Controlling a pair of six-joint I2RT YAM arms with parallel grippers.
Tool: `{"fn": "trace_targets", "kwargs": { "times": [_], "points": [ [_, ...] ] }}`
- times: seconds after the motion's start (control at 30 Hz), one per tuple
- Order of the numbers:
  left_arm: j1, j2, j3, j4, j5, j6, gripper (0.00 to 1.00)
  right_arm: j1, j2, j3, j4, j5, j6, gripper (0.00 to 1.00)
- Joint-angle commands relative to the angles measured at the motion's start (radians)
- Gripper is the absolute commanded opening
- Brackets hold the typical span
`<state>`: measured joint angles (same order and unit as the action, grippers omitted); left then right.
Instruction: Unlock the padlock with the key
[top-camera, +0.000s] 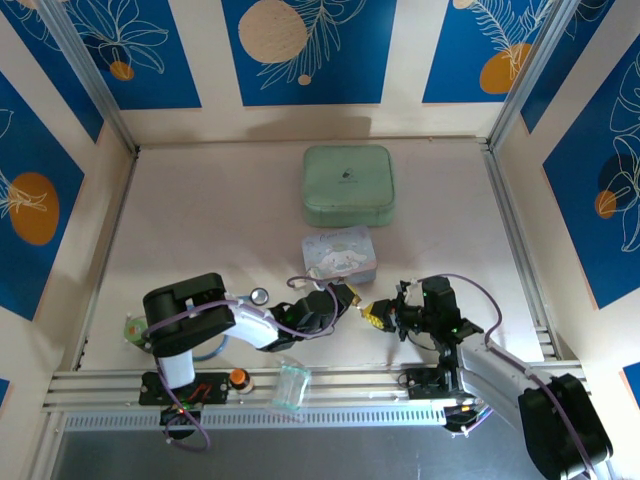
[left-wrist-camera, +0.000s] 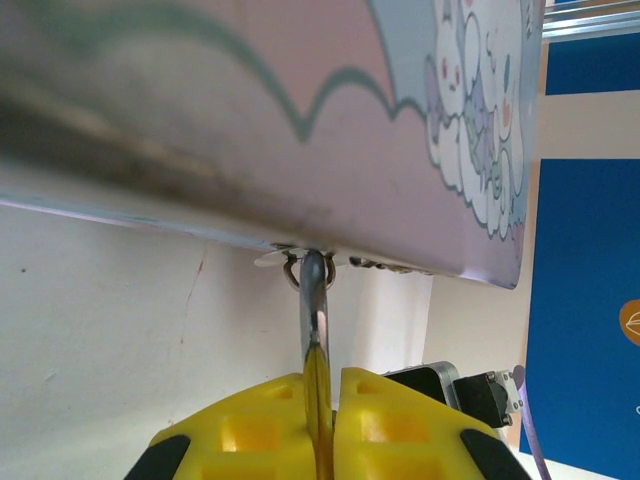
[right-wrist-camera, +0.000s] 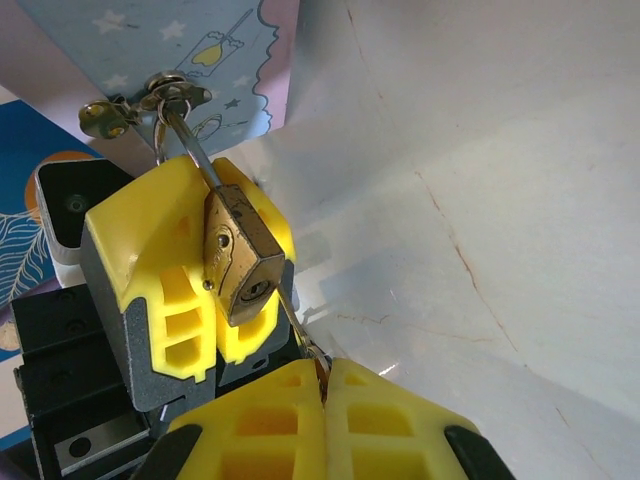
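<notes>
Right gripper (right-wrist-camera: 323, 385) pinches key (right-wrist-camera: 299, 326); left gripper (left-wrist-camera: 320, 390) clamps padlock (right-wrist-camera: 240, 255).

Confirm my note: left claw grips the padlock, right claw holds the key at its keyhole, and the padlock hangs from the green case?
No: the padlock hangs from the latch of the pale blue cartoon tin, not the green case. The right wrist view shows this. The left claw grips it and the right claw holds the key at the keyhole.

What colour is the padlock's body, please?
The padlock body is brass-gold, clearest in the right wrist view.
</notes>
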<state>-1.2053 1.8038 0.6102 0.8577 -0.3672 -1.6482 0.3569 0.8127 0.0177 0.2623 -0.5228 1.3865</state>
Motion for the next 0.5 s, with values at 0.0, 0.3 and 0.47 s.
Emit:
{"fn": "trace_targets", "kwargs": {
  "times": [0.0, 0.3, 0.47],
  "points": [
    [-0.013, 0.005, -0.028, -0.021, 0.031, -0.067, 0.00, 0.002, -0.016, 0.022, -0.034, 0.009, -0.009, 0.00],
    [-0.013, 0.009, -0.030, -0.022, 0.028, -0.066, 0.00, 0.002, -0.068, 0.018, -0.063, -0.002, -0.002, 0.00],
    [-0.013, 0.006, -0.026, -0.022, 0.030, -0.061, 0.00, -0.001, -0.101, 0.007, -0.074, 0.014, 0.007, 0.00]
  ]
}}
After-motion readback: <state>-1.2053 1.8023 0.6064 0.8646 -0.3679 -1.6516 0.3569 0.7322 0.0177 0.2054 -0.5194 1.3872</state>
